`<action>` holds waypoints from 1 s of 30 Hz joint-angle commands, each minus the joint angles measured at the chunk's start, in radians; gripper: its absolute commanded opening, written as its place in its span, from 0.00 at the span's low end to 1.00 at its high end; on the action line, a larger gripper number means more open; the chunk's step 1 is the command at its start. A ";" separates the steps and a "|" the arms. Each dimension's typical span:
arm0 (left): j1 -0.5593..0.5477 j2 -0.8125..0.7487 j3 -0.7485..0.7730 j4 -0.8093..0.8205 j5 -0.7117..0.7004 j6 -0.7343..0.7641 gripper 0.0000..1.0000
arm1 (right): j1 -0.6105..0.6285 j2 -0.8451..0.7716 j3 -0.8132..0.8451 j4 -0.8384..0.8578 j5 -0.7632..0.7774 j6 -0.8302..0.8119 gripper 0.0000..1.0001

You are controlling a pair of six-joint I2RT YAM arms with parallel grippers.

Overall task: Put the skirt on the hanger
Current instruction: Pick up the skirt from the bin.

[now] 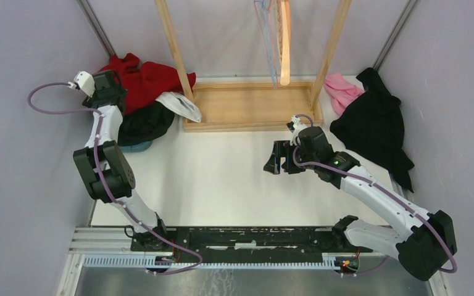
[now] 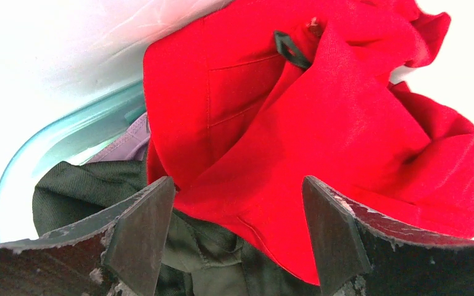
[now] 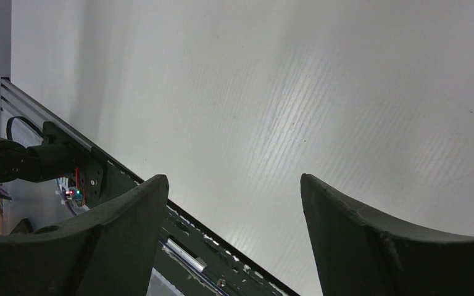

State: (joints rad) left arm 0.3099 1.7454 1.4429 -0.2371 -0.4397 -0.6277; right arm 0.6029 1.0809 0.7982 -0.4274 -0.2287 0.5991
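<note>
Over in the far left corner the left gripper [image 2: 237,209] hangs tilted well forward above a heap of clothes, its fingers spread wide with nothing between them. Straight ahead of the gap lies the red garment [image 1: 151,77], which I take to be the skirt: there is a belt loop [image 2: 289,48] and what looks like a button near one edge, and straight stitched seams run across a flat panel. It is bright red, a stiffish weave, crumpled into deep folds on top of the pile, so it has no clean long axis. From above, the bunch runs roughly from the corner toward the left post of the wooden rack [image 1: 173,46]. The belt-loop edge is on the far side of the fingers in the wrist view, and the thick fold sits right between them. I cannot tell whether the tips already touch the cloth. Under it is a dark green garment [image 2: 80,191], and a white piece [image 1: 182,106] lies beside it by the rack base, so a deep pinch might catch more than one layer. The hanger [image 1: 276,37] hangs from the rack's top bar, well apart from the heap and off to its right. The right gripper [image 1: 276,158] is also spread and holding nothing, above bare bench [image 3: 321,92] mid-way across. It is nearer the hanger, while the left is far nearer the skirt.
</note>
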 commanded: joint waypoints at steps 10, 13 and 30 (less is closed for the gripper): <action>0.000 0.021 -0.044 0.070 0.009 -0.003 0.26 | 0.008 -0.053 0.001 0.014 0.026 -0.015 0.84; -0.005 -0.046 -0.091 0.074 0.014 -0.021 0.05 | 0.009 -0.060 -0.012 0.030 0.024 -0.007 0.84; -0.072 -0.608 -0.135 -0.124 0.157 0.021 0.03 | 0.018 -0.229 -0.019 -0.037 0.013 0.018 0.85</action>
State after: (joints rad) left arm 0.2337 1.2541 1.2057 -0.2897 -0.3748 -0.6304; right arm 0.6155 0.9138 0.7586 -0.4362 -0.2310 0.6205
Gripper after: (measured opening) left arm 0.072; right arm 0.844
